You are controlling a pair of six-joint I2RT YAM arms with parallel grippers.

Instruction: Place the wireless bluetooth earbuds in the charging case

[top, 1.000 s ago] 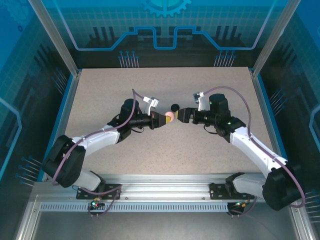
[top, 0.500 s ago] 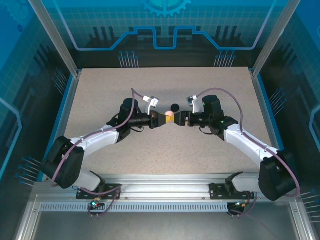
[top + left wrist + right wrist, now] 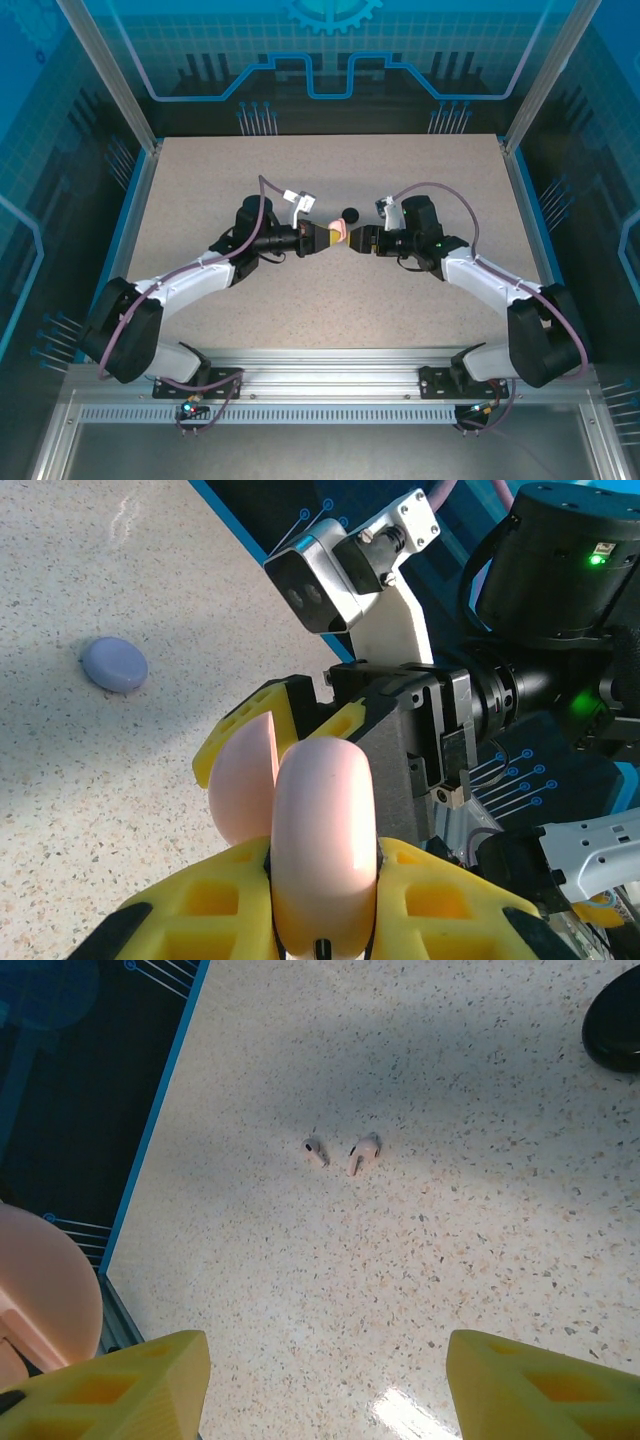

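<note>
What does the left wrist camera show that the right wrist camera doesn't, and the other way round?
Left wrist view: the right arm's wrist camera. Right wrist view: two pale pink earbuds side by side. Both: the pink charging case, which the left gripper holds, a black case, and the table.

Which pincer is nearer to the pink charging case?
Left. The left pincer is shut on the pink charging case; the right pincer, open, faces it close by without gripping it.
</note>
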